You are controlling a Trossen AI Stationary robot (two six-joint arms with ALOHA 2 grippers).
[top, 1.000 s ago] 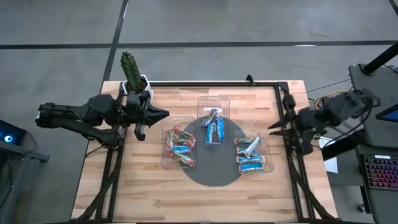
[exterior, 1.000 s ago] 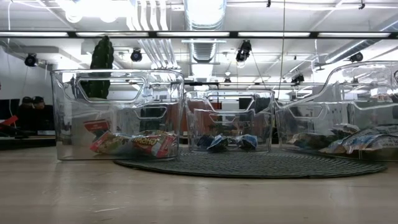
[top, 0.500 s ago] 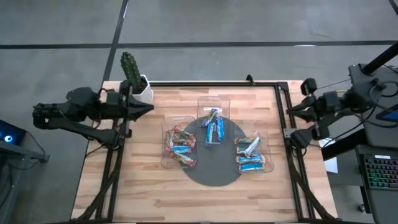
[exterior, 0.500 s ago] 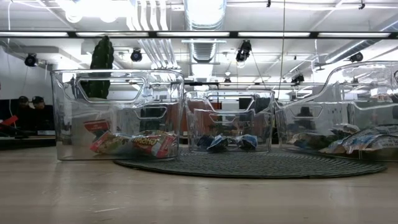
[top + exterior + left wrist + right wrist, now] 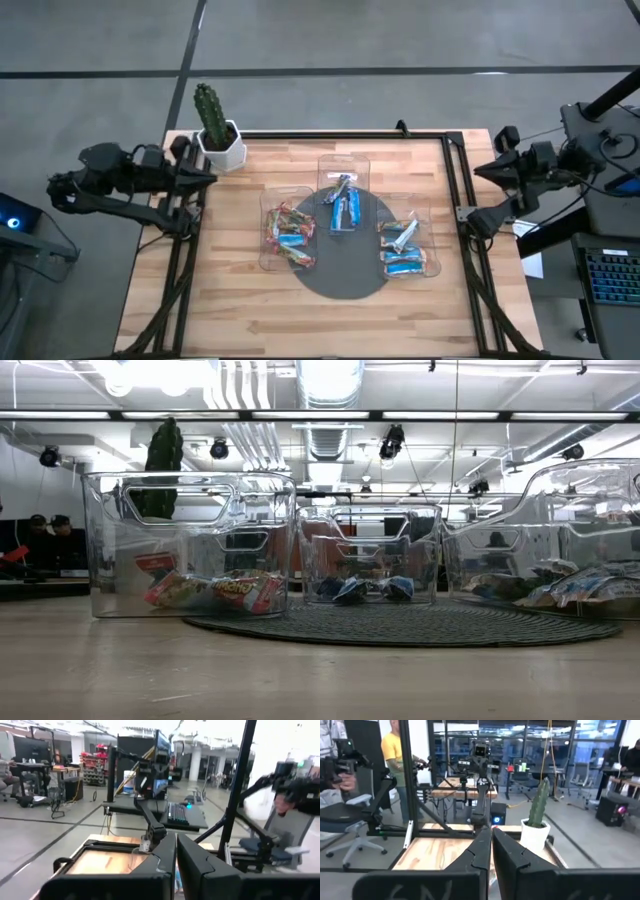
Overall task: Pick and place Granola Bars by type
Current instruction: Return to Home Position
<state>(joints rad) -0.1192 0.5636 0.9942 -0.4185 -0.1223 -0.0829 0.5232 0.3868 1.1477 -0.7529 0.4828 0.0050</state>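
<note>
The Granola Bars lie in three clear trays around a dark round mat. The left tray holds red-orange and blue bars. The middle tray holds blue bars. The right tray holds blue and silvery bars. My left gripper is shut and empty, level at the table's left edge, beside the cactus; its fingers are together in the left wrist view. My right gripper is shut and empty, level over the right edge.
A cactus in a white pot stands at the far left corner. A black frame rail runs round the wooden table. A keyboard and desk sit right of the table. People show in the room beyond.
Both arms have drawn back from the trays. My left gripper has gone toward the table's left edge, still over the wood beside the cactus. My right gripper has gone toward the right edge and farther back, past the frame rail. The bars and trays have stayed put.
</note>
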